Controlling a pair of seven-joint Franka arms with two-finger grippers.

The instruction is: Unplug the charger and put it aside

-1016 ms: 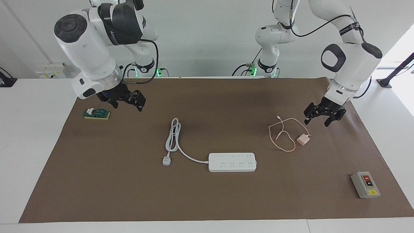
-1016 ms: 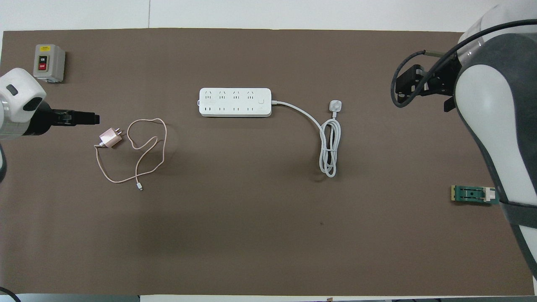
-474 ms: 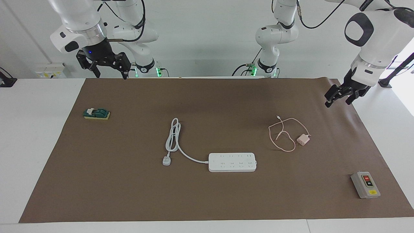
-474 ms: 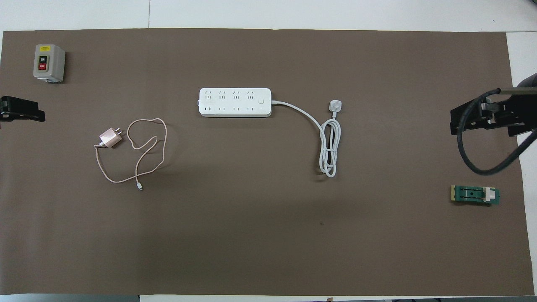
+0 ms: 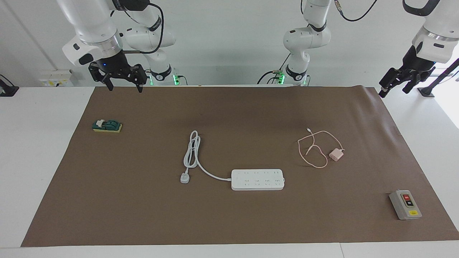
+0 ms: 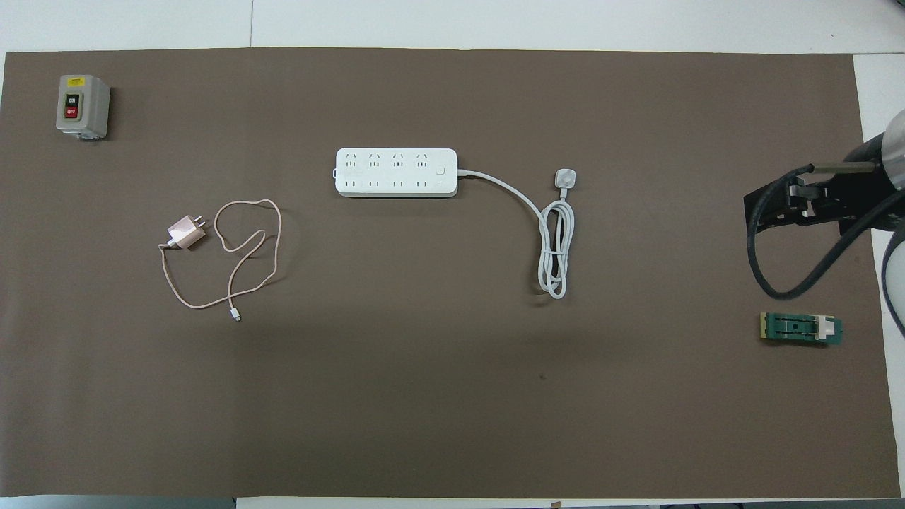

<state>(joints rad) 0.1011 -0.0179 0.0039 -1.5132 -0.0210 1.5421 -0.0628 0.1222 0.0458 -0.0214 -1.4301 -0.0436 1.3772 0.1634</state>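
The charger point(image 5: 336, 154), a small pale pink cube with a thin pink cable point(image 5: 312, 150) looped beside it, lies loose on the brown mat point(image 5: 229, 222). It is apart from the white power strip point(image 5: 257, 179), nearer to the robots and toward the left arm's end. It also shows in the overhead view point(image 6: 186, 232), as does the strip point(image 6: 396, 172), with nothing plugged into it. My left gripper point(image 5: 393, 92) is open and empty, raised at the left arm's end of the mat, out of the overhead view. My right gripper point(image 5: 123, 86) is open and empty, raised over the right arm's end of the mat, and shows in the overhead view point(image 6: 781, 208).
The strip's thick white cord is coiled, with its plug point(image 5: 184, 178) on the mat. A grey box with red and black buttons point(image 5: 405, 205) stands at the left arm's end. A small green device on a yellow base point(image 5: 107, 125) lies at the right arm's end.
Both grippers have risen and drawn back toward the robots. The left one has moved away from the charger and out of the overhead view. The charger and strip have not moved.
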